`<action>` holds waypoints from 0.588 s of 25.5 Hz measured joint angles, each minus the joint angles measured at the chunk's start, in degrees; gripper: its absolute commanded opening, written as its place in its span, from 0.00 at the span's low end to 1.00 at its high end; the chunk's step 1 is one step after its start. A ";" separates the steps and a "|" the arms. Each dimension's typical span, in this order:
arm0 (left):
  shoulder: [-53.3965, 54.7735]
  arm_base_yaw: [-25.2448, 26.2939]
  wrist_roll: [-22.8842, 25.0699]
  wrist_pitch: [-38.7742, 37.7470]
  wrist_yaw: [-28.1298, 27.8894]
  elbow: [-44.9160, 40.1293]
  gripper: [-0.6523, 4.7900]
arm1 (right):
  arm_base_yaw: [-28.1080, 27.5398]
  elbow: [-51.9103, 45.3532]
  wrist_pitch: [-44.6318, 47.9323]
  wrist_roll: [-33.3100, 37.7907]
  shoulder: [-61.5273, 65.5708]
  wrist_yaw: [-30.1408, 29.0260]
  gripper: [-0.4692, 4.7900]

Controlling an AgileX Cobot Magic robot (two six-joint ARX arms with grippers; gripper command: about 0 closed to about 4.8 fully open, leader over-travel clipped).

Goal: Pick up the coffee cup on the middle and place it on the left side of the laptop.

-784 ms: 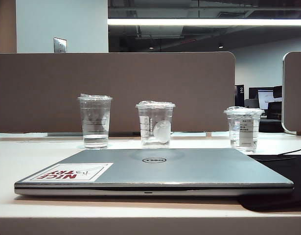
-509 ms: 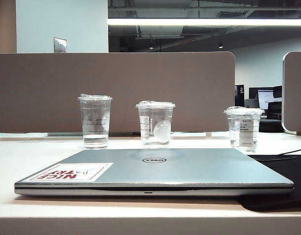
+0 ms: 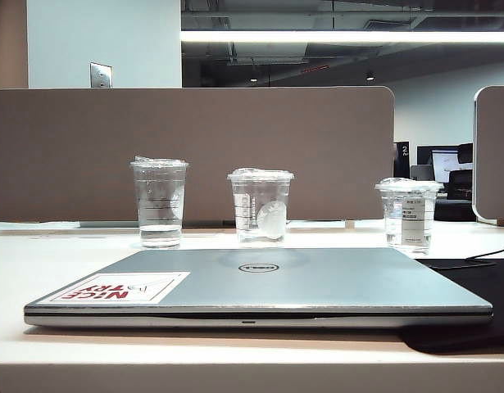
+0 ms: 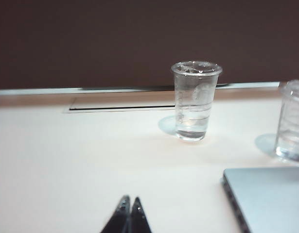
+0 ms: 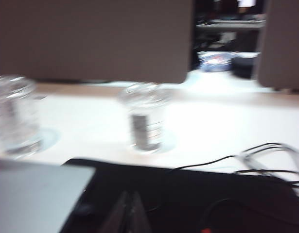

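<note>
Your left gripper (image 4: 130,206) has its two dark fingertips pressed together, closed on nothing, hanging low over the bare pale table (image 4: 81,155) well short of any cup. Your right gripper (image 5: 131,204) is blurred in its wrist view, but its two fingers also appear drawn together with no visible gap and nothing between them; it sits over a black mat (image 5: 188,194) beside the laptop's corner. Neither gripper shows in the exterior view. The coffee cup (image 3: 261,208) stands upright in the middle of a row of three, just behind the far edge of the laptop (image 3: 260,286). You can see it is wide, clear and lidded, with a round white logo on its front and small printed boxes to one side of that logo. The narrow lined cup (image 3: 159,203) stands to its left in the exterior view, holding a little clear liquid at the bottom, and the small labelled cup (image 3: 408,214) stands well apart to its right. The laptop lies shut and flat, silver-grey, with a round Dell logo at the centre of its lid and a white sticker (image 3: 120,288) with red letters near its front left corner. The table to the laptop's left is bare.
</note>
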 measured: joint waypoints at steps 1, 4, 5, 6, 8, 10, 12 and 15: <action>0.00 0.00 -1.36 -0.02 0.15 0.00 0.11 | 1.25 -0.02 -0.11 0.00 0.59 -0.04 0.08; 0.00 0.00 -8.66 0.00 7.52 0.00 0.11 | 9.01 0.00 -0.15 0.00 5.31 -0.04 0.08; 0.00 0.00 -9.90 0.00 9.62 0.00 0.11 | 10.73 0.00 -0.15 0.00 6.36 -0.09 0.08; 0.00 0.00 -10.64 0.00 10.95 0.00 0.11 | 11.91 0.00 -0.15 0.00 7.13 -0.11 0.08; 0.00 0.00 -12.55 0.07 13.33 0.00 0.11 | 14.03 0.00 -0.31 0.00 8.26 -0.13 0.08; 0.04 0.00 -13.44 0.79 14.34 0.00 0.11 | 15.96 -0.02 -0.46 0.00 8.94 -0.11 0.08; 0.79 -0.02 -13.75 4.28 15.80 0.00 0.11 | 17.57 -0.02 -0.83 0.00 9.18 -0.15 0.08; 4.15 -0.09 -14.88 10.23 19.39 0.57 0.11 | 18.82 0.00 -0.90 0.00 9.18 -0.13 0.08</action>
